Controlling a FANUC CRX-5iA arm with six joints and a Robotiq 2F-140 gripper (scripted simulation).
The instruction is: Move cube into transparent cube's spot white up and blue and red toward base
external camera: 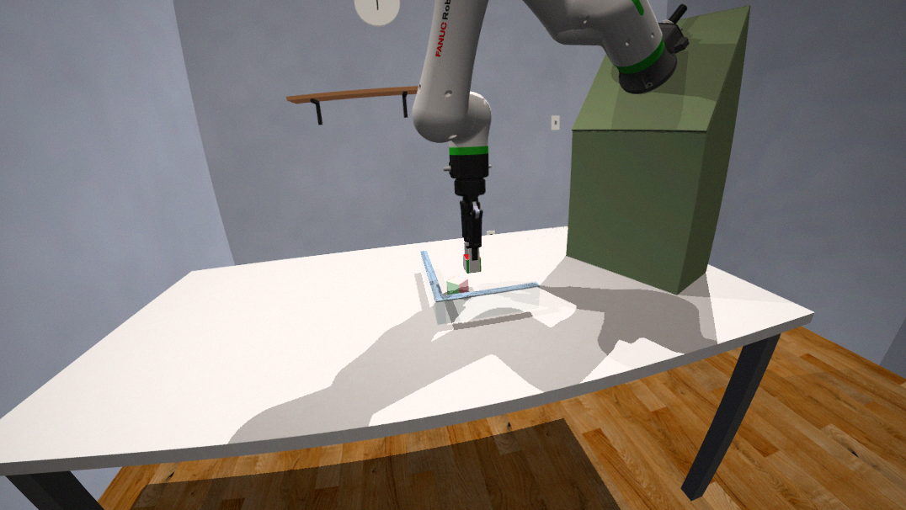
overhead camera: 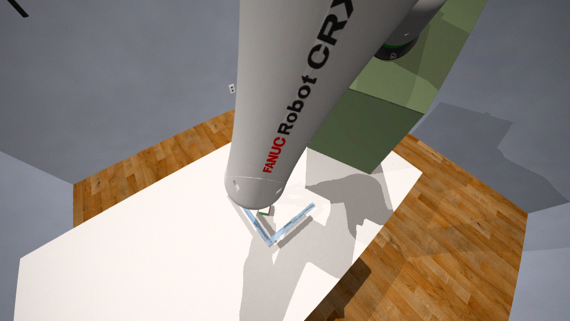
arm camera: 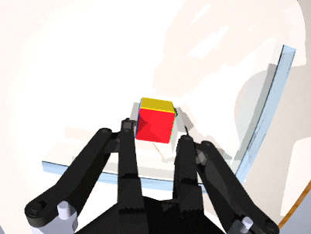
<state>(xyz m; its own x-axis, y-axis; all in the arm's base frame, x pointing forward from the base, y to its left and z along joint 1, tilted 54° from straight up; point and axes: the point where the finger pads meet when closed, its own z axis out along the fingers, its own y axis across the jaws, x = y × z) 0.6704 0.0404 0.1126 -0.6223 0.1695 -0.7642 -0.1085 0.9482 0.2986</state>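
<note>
My gripper points straight down and is shut on the cube, which hangs a little above the white table. In the wrist view the cube sits between my fingertips with its red face toward the camera and a yellow face on the far side. The transparent cube rests on the table just below and to the near left, in the inner corner of a pale blue L-shaped rail. In the top view the arm hides my gripper; only an edge of the transparent cube shows.
The L-shaped rail borders the transparent cube on two sides and also shows in the wrist view. A tall green block stands on the table's right rear part. The table edge runs along the near side.
</note>
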